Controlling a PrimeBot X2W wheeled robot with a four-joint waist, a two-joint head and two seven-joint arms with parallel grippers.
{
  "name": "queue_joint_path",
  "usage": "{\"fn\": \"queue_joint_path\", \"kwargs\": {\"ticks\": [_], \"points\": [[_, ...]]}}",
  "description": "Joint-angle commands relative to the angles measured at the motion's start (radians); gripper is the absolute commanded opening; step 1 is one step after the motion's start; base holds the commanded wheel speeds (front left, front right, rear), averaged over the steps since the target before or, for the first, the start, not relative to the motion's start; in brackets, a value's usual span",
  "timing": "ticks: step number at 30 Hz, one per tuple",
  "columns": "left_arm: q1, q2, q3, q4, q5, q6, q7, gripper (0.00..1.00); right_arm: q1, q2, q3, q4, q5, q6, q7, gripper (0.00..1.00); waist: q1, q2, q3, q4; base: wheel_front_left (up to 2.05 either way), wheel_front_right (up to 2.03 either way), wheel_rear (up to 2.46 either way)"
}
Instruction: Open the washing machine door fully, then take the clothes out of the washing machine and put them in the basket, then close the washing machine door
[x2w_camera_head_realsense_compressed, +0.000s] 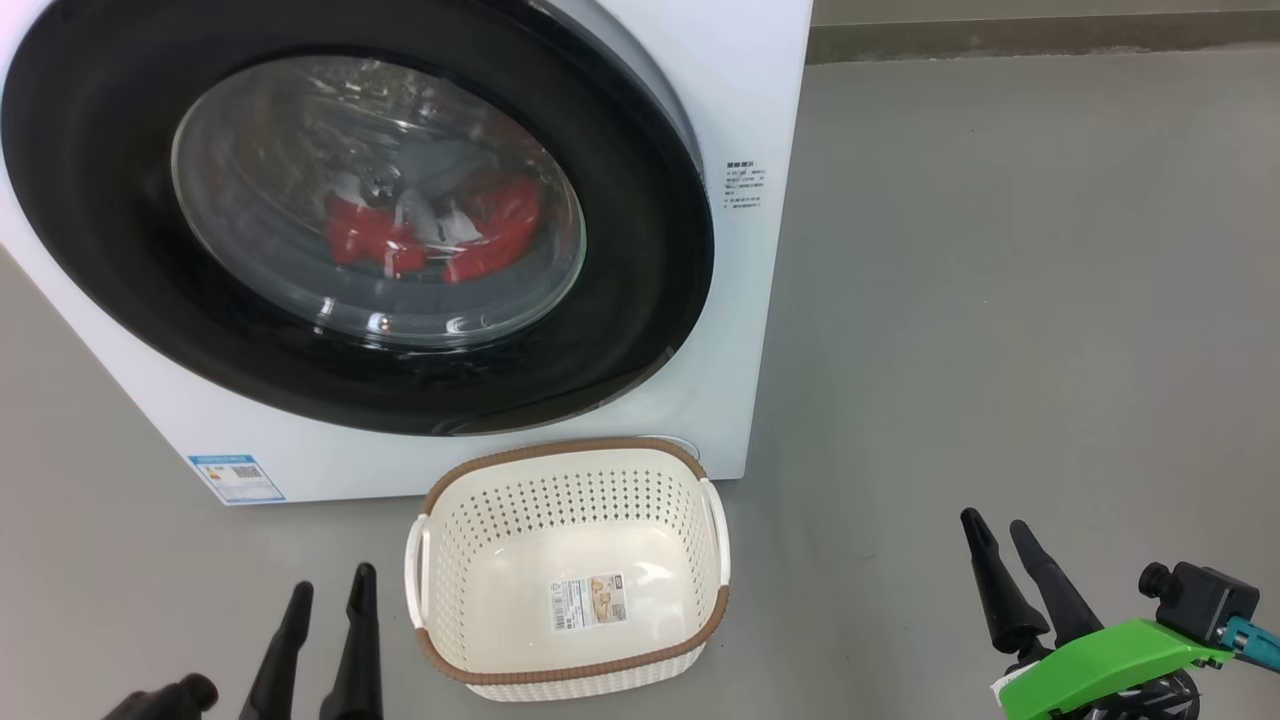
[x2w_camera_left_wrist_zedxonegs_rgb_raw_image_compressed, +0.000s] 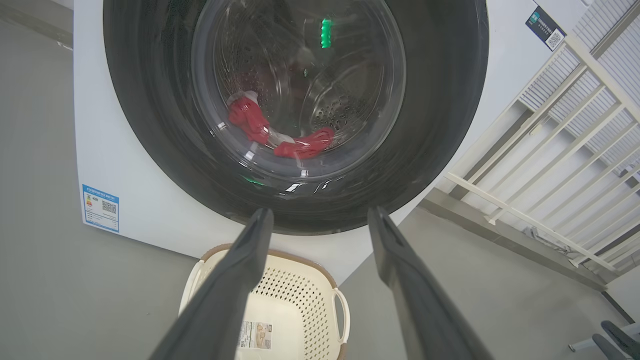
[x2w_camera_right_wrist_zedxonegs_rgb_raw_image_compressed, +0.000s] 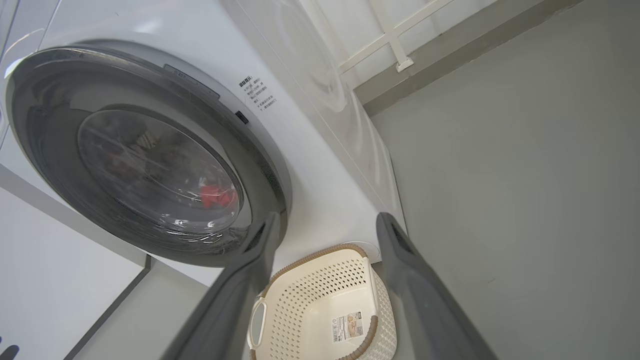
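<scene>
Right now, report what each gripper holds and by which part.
Nothing is held. The left gripper and right gripper both stand open and empty, clear of the basket and the washing machine door.

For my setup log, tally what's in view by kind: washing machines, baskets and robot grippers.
Washing machine: 1
Basket: 1
Grippers: 2 (left gripper, right gripper, both open)
Total: 4

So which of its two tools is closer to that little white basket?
The left. The left tool hangs open just beside the left handle of the basket. The right tool, also open, hangs well off to the basket's right side.
</scene>
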Motion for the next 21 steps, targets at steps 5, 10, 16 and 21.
{"fn": "queue_joint_path", "kwargs": {"ticks": [5,10,16,21], "points": [[0.008,0.015,0.024,-0.041,0.070,0.011,-0.026,1.00,-0.004,-0.022,0.028,-0.024,-0.063,0.000,-0.027,1.00,-0.0001,0.0000,-0.001,-0.002,0.00,0.00,0.00],[0.013,0.015,0.032,-0.054,0.130,0.012,-0.044,1.00,0.002,-0.028,0.034,-0.025,-0.113,0.000,-0.045,1.00,-0.0001,0.0000,-0.002,-0.002,0.00,0.00,0.00],[0.024,0.016,0.031,-0.061,0.189,0.015,-0.062,1.00,0.008,-0.035,0.039,-0.025,-0.170,0.000,-0.062,1.00,-0.0001,0.0000,-0.001,-0.003,0.00,0.00,0.00],[0.028,0.017,0.027,-0.073,0.242,0.019,-0.076,1.00,0.013,-0.037,0.034,-0.025,-0.221,0.000,-0.077,1.00,-0.0001,0.0000,0.003,-0.002,0.00,0.00,0.00]]}}
